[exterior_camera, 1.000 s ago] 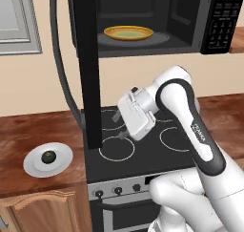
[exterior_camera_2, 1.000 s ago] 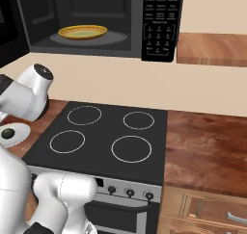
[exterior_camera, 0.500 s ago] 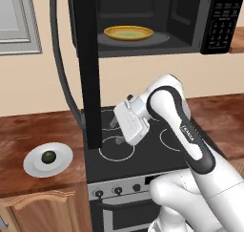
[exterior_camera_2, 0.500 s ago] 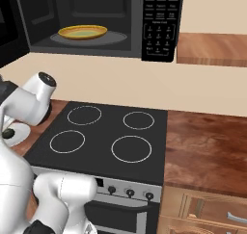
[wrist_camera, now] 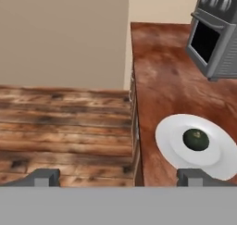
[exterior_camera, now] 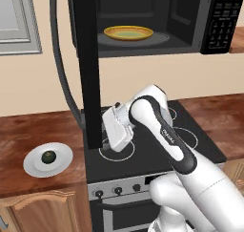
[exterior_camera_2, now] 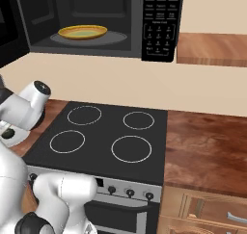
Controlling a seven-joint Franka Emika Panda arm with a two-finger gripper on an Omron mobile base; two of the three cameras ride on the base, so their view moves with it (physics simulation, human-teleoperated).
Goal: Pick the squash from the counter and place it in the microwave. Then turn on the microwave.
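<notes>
The squash (exterior_camera: 47, 156) is a small dark green ball resting on a white plate (exterior_camera: 62, 163) on the counter (exterior_camera: 28, 131), left of the stove. In the hand view the squash (wrist_camera: 196, 139) lies on the plate (wrist_camera: 169, 135) just above the right fingertip. My gripper (wrist_camera: 119, 178) is open, its tips wide apart with nothing between them. The white hand (exterior_camera: 116, 128) hovers over the stove's left rings, right of the plate and above it. The microwave (exterior_camera: 223, 16) hangs overhead with its door (exterior_camera: 90, 68) swung open. In the right base view the squash (exterior_camera_2: 8, 133) peeks out beside my arm.
A yellow plate (exterior_camera: 128, 33) sits inside the microwave (exterior_camera_2: 159, 23). The open door hangs down just left of my hand. The black stove (exterior_camera_2: 101, 136) separates the two stretches of counter (exterior_camera_2: 207, 146). Beyond the counter edge the hand view shows wooden floor (wrist_camera: 65, 127).
The arm has swung left and lower across the stove, bringing the hand nearer the plate. The jaws stay wide. The squash has not moved.
</notes>
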